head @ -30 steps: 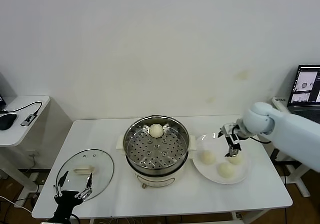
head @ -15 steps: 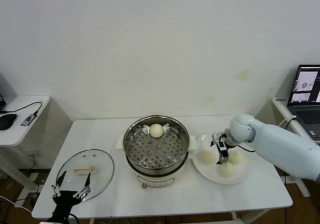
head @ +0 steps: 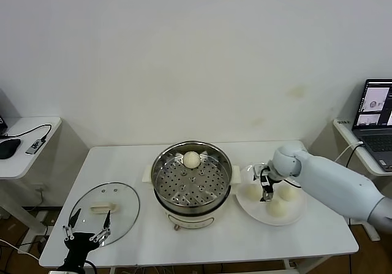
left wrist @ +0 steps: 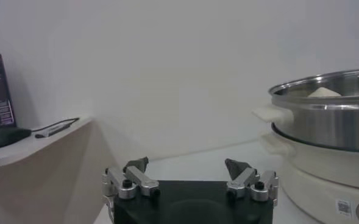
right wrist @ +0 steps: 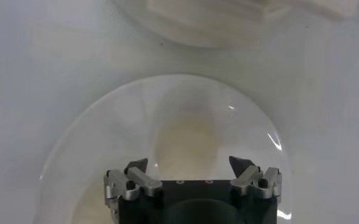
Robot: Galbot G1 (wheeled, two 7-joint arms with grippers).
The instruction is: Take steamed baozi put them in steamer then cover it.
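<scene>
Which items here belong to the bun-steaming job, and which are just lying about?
Job: buns on the plate, one bun already inside the steamer, glass lid, right gripper, left gripper.
Lying about: laptop, mouse, cable.

One baozi sits on the far side of the steamer's perforated tray; the steel pot is open on its cream base, mid desk. Three more buns lie to its right. The glass cover lies flat to its left, handle up.

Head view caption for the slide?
Right gripper open over three baozi on plate; one baozi in steamer.
</scene>
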